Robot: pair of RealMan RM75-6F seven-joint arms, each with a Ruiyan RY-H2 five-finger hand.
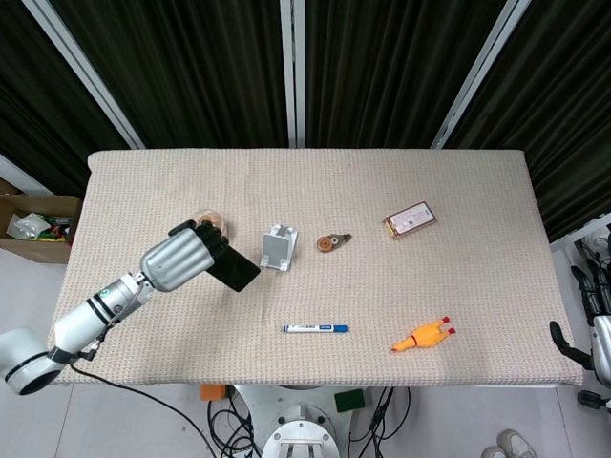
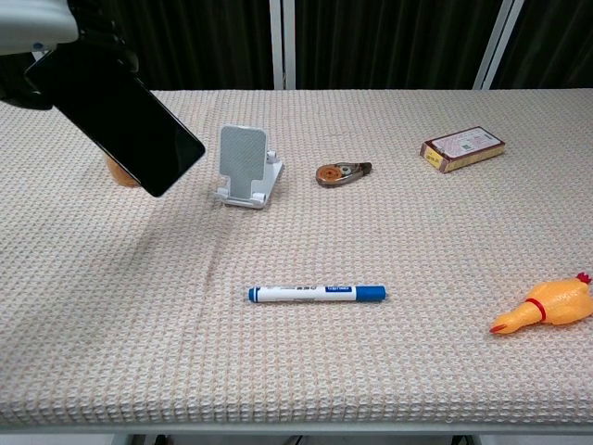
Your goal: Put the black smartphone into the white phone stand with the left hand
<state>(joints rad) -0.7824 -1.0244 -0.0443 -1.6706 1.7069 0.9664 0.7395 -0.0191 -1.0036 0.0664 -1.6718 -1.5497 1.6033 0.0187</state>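
Observation:
My left hand point(image 1: 179, 260) grips the black smartphone point(image 1: 235, 268) and holds it in the air, tilted, left of the white phone stand point(image 1: 278, 247). In the chest view the phone point(image 2: 120, 116) hangs high at the upper left, its lower corner level with the stand point(image 2: 246, 167), and only a bit of the hand point(image 2: 42, 20) shows at the top edge. The stand holds nothing. My right hand is at the right edge of the head view.
A round tub of snacks point(image 1: 210, 224) sits behind my left hand, mostly hidden. A tape dispenser point(image 1: 332, 242), a small box point(image 1: 410, 218), a blue marker point(image 1: 314, 328) and a yellow rubber chicken point(image 1: 421, 335) lie to the right on the beige cloth point(image 1: 382, 286).

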